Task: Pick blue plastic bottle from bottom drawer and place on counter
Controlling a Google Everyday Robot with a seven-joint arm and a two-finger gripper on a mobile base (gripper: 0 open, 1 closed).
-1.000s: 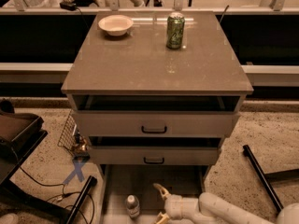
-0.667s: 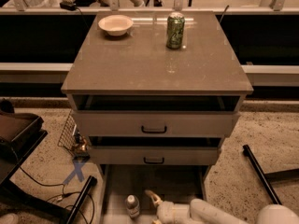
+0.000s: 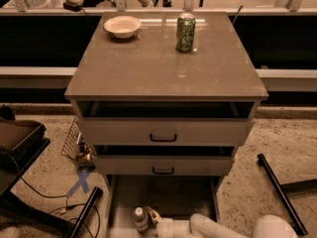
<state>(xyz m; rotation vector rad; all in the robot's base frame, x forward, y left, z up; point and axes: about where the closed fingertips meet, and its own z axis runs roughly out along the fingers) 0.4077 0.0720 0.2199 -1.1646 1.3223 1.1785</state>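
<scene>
Pincer (image 3: 150, 217) shifted left, just beside blue plastic bottle (image 3: 140, 219) in bottom drawer (image 3: 166, 195); spread wide

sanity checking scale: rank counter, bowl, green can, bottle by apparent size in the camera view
1. counter
2. bowl and green can, about alike
3. bottle, smallest, in the bottom drawer with the end effector beside it
</scene>
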